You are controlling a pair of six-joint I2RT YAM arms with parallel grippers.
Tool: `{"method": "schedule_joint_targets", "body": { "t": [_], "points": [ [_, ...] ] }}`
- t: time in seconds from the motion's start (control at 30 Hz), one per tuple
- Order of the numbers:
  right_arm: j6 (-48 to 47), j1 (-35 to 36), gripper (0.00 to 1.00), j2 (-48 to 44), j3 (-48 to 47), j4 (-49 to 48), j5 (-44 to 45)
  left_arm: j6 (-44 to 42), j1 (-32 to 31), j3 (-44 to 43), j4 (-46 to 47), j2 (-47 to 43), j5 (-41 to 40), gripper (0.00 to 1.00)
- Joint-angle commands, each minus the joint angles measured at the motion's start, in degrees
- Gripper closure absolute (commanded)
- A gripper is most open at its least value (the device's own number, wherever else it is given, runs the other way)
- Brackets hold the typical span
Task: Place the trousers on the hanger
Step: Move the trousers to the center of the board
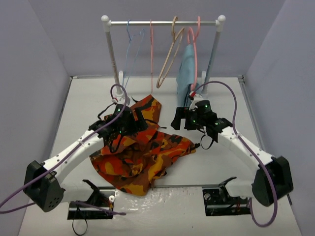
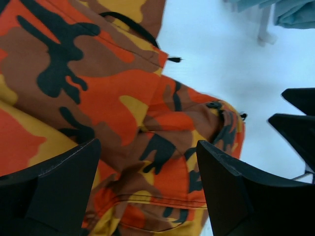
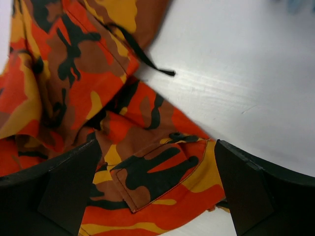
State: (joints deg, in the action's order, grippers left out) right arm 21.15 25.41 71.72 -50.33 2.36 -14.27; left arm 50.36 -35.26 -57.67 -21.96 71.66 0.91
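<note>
We see one crumpled trousers (image 1: 142, 152), several hangers (image 1: 127, 49) (hooked on the rail (image 1: 162, 22)), left gripper (image 2: 147, 184) and right gripper (image 3: 157, 189) both splayed

I'm seeing the trousers (image 1: 147, 155) lying crumpled on the bench (image 1: 226, 98), my left tool (image 1: 139, 119) sitting over them, my right tool (image 1: 177, 118) just beside them, and the hangers (image 1: 129, 49) hanging on the rail (image 1: 162, 22).

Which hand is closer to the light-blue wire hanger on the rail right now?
Left. The left hand is over the trousers, almost straight in front of the hanger at the left end of the rail; the right hand is farther right, over the trousers' edge.
</note>
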Motion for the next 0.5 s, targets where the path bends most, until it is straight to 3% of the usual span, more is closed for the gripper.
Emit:
{"method": "schedule_joint_targets", "body": {
  "t": [0.0, 0.17, 0.47],
  "points": [
    [4.97, 2.92, 0.00, 5.77, 1.58, -3.35, 2.23, -10.25, 4.36, -2.44, -4.52, 0.31, 3.91, 0.23],
    [7.36, 4.10, 0.00, 10.50, 3.37, -4.38, 1.08, -15.06, 4.50, -2.37, -5.92, 4.47, 6.84, 0.17],
    [8.73, 6.49, 0.00, 15.27, 6.03, -4.12, 2.24, -16.95, 1.10, -5.06, 0.51, 17.51, 9.71, 0.10]
  ]
}}
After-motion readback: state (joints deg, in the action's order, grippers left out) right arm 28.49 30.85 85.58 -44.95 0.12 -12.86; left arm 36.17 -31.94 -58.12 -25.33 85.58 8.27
